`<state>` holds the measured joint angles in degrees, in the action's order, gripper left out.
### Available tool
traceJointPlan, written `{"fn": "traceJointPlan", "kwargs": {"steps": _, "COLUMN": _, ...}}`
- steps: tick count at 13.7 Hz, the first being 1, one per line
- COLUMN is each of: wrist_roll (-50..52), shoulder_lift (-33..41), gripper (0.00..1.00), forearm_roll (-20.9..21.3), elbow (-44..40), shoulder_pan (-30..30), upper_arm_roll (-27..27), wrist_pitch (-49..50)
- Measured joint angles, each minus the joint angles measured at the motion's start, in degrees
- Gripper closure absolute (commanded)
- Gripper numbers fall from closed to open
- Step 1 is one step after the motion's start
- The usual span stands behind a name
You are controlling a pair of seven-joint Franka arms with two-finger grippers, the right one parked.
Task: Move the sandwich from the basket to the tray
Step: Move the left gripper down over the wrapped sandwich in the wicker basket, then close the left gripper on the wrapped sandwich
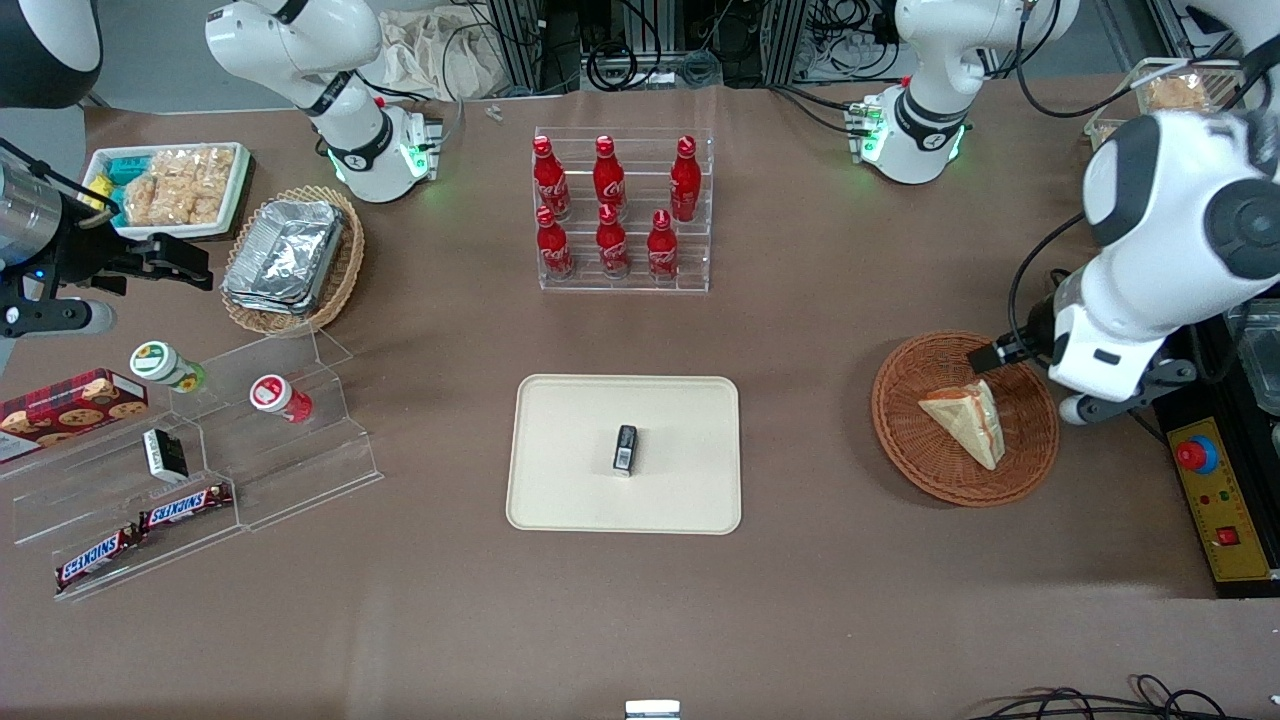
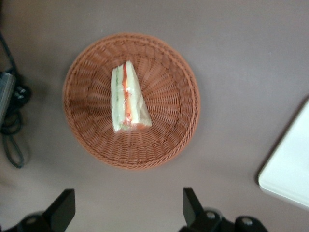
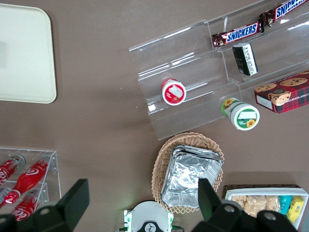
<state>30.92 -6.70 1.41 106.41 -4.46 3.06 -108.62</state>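
The sandwich (image 1: 968, 418), a clear-wrapped pale wedge with red and green filling, lies in the round reddish-brown basket (image 1: 920, 450) toward the working arm's end of the table. My left gripper (image 1: 1000, 355) hangs open and empty above the basket's rim that lies farther from the front camera, well clear of the sandwich. In the left wrist view the sandwich (image 2: 128, 99) lies in the middle of the basket (image 2: 174, 121), and the gripper (image 2: 128, 208) has its fingers spread wide over bare table beside the basket. The cream tray (image 1: 560, 500) lies mid-table; a corner of it (image 2: 289, 179) shows in the wrist view.
A small black packet (image 1: 625, 448) lies on the tray. A clear rack of red bottles (image 1: 622, 210) stands farther from the front camera than the tray. A yellow control box with a red button (image 1: 1215, 500) lies beside the basket. Black cables (image 2: 12, 130) lie near the basket.
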Motion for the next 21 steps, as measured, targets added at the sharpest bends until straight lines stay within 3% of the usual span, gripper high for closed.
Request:
{"fn": "traceJointPlan", "kwargs": {"steps": 6, "wrist_roll": 2.9, "shoulder_lift": -2.0, "gripper": 0.00, "forearm_roll": 0.0, "elbow": 18.7, "shoulder_pan": 1.0, "upper_arm_roll": -1.9, "wrist_pitch": -28.3}}
{"fn": "traceJointPlan", "kwargs": {"steps": 11, "wrist_roll": 3.5, "shoulder_lift": -8.6, "gripper": 0.00, "forearm_roll": 0.0, "elbow": 19.7, "shoulder_pan": 1.0, "upper_arm_roll": -3.0, "wrist_pitch": -36.0}}
{"fn": "traceJointPlan", "kwargs": {"steps": 12, "wrist_roll": 3.5, "shoulder_lift": -9.4, "gripper": 0.10, "forearm_roll": 0.0, "elbow": 19.7, "shoulder_pan": 1.0, "upper_arm_roll": -3.5, "wrist_pitch": -37.0}}
{"fn": "traceJointPlan", "kwargs": {"steps": 14, "wrist_roll": 3.8, "shoulder_lift": -10.9, "gripper": 0.69, "forearm_roll": 0.0, "elbow": 19.7, "shoulder_pan": 1.0, "upper_arm_roll": -3.7, "wrist_pitch": -38.6}}
{"fn": "traceJointPlan", "kwargs": {"steps": 15, "wrist_roll": 3.9, "shoulder_lift": -11.5, "gripper": 0.93, "forearm_roll": 0.0, "elbow": 19.7, "shoulder_pan": 1.0, "upper_arm_roll": -3.7, "wrist_pitch": -39.2}}
{"fn": "traceJointPlan", "kwargs": {"steps": 16, "wrist_roll": 4.0, "shoulder_lift": -12.0, "gripper": 1.00, "forearm_roll": 0.0, "elbow": 19.7, "shoulder_pan": 1.0, "upper_arm_roll": -3.7, "wrist_pitch": -39.7}}
{"fn": "traceJointPlan", "kwargs": {"steps": 21, "wrist_roll": 4.2, "shoulder_lift": -9.7, "gripper": 1.00, "forearm_roll": 0.0, "elbow": 18.6, "shoulder_pan": 1.0, "upper_arm_roll": -4.4, "wrist_pitch": -36.7}}
